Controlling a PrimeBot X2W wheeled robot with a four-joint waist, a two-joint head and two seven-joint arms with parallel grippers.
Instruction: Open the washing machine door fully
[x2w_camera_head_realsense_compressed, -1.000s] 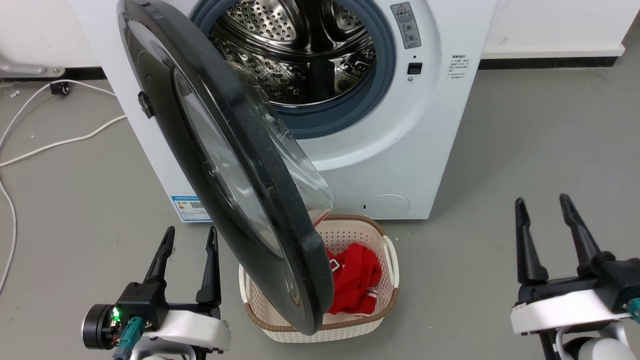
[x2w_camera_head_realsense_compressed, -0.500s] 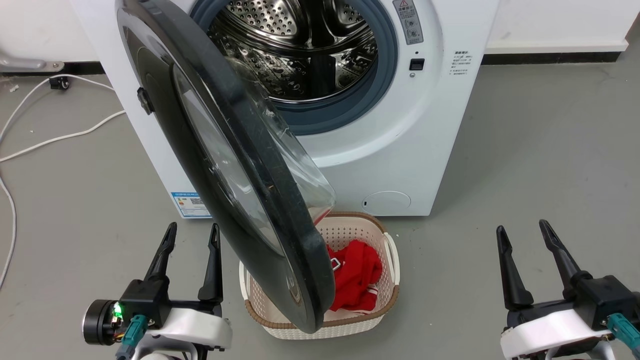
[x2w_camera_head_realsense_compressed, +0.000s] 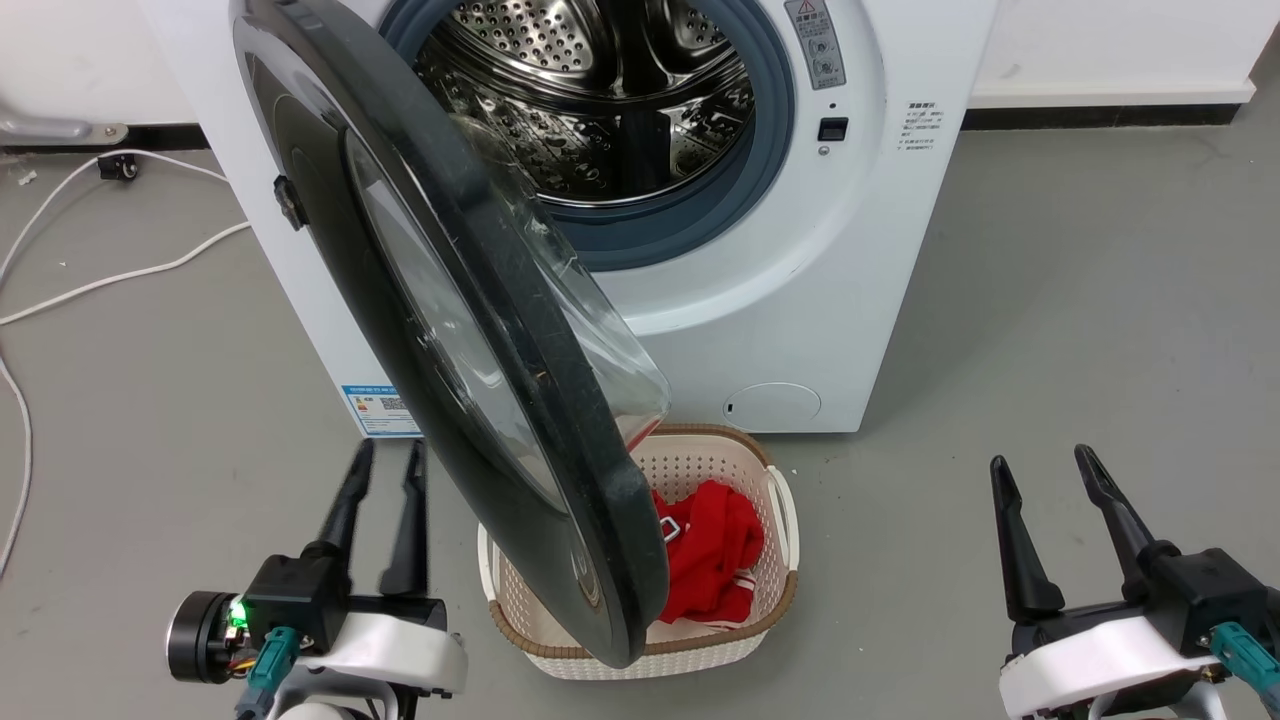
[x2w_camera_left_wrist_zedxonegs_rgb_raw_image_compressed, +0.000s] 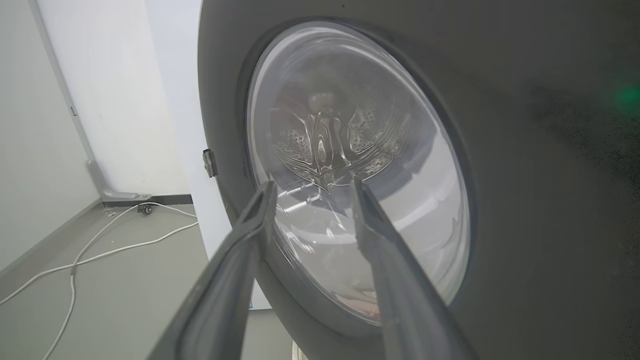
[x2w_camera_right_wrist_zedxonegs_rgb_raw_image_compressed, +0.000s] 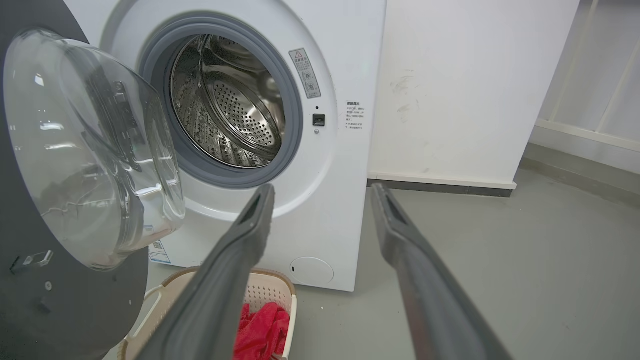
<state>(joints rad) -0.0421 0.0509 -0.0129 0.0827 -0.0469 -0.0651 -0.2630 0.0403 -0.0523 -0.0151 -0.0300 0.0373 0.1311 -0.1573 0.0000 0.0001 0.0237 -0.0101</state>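
Note:
The washing machine (x2w_camera_head_realsense_compressed: 800, 300) is a white front-loader with its steel drum exposed. The washing machine door (x2w_camera_head_realsense_compressed: 480, 300), a black disc with a clear glass bowl, stands partly swung out toward me, hinged on the left. My left gripper (x2w_camera_head_realsense_compressed: 388, 450) is open with a narrow gap, low on the left, beside the door's outer face. In the left wrist view its fingertips (x2w_camera_left_wrist_zedxonegs_rgb_raw_image_compressed: 267, 192) point at the door (x2w_camera_left_wrist_zedxonegs_rgb_raw_image_compressed: 525, 200) window; contact cannot be told. My right gripper (x2w_camera_head_realsense_compressed: 1042, 458) is open and empty at the lower right, away from the machine (x2w_camera_right_wrist_zedxonegs_rgb_raw_image_compressed: 340, 200) and the door (x2w_camera_right_wrist_zedxonegs_rgb_raw_image_compressed: 90, 150).
A cream basket (x2w_camera_head_realsense_compressed: 780, 510) with red cloth (x2w_camera_head_realsense_compressed: 710, 560) sits on the floor under the door's lower edge, in front of the machine. White cables (x2w_camera_head_realsense_compressed: 100, 290) lie on the grey floor at the left. A wall runs behind.
The left gripper's fingers have drawn closer together. The right gripper dropped lower and a little left a second ago, then stayed. The door has not moved.

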